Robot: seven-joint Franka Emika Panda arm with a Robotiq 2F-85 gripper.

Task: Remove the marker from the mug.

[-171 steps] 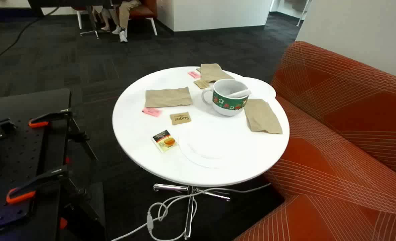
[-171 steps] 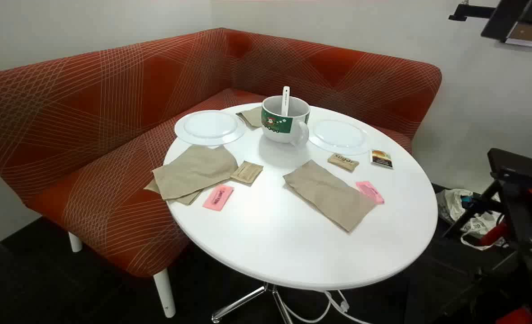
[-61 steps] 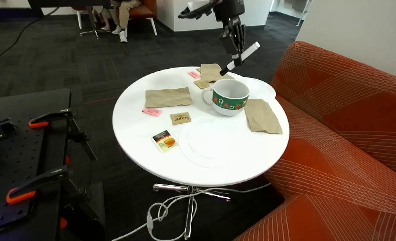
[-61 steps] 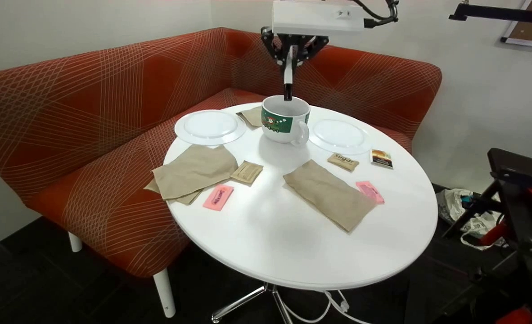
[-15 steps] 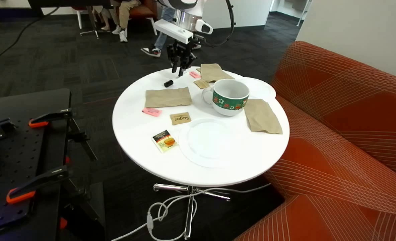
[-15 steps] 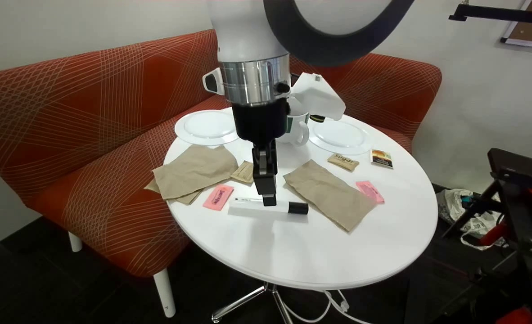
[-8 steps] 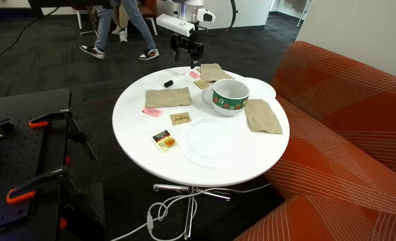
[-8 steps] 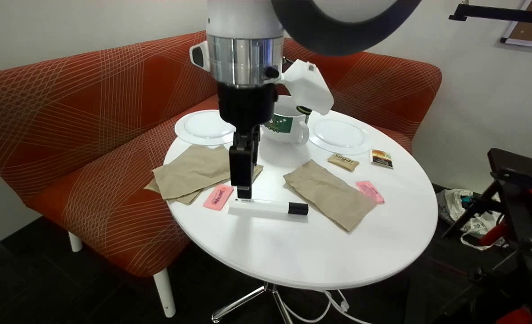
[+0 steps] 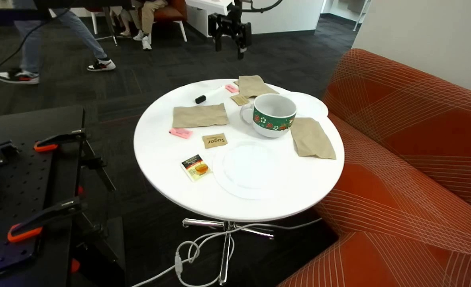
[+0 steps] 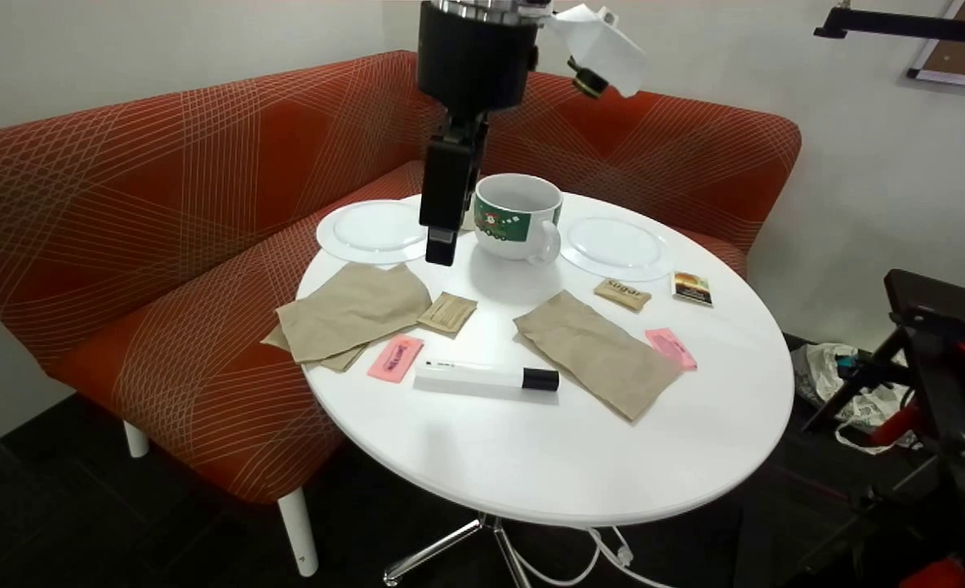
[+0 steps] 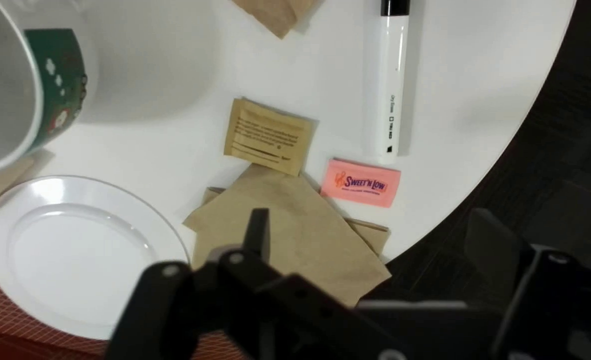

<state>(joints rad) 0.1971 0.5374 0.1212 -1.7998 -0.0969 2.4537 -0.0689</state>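
Observation:
The marker (image 9: 214,93) is a white pen with a black cap. It lies flat on the round white table, between a pink packet and a tan napkin, as both exterior views show (image 10: 476,375). It also shows whole up to its cap in the wrist view (image 11: 393,85). The white mug (image 9: 274,120) with the green band stands upright, apart from the marker, and holds nothing that I can see; it is in both exterior views (image 10: 505,226) and cut off in the wrist view (image 11: 58,82). My gripper (image 9: 229,52) is open and empty, raised above the table (image 10: 442,245), its fingers wide apart (image 11: 370,217).
White plates (image 10: 617,245) lie beside the mug. Tan napkins (image 10: 597,353), sugar packets (image 9: 214,140), pink packets (image 11: 360,183) and a tea packet (image 9: 196,168) lie on the table (image 9: 171,179). A red bench (image 10: 205,204) borders the table. A person (image 9: 64,44) walks in the background.
The marker first leaned in the mug, then hung in my gripper above it, and now lies on the table. My gripper has opened, let go and risen. The background person moved left.

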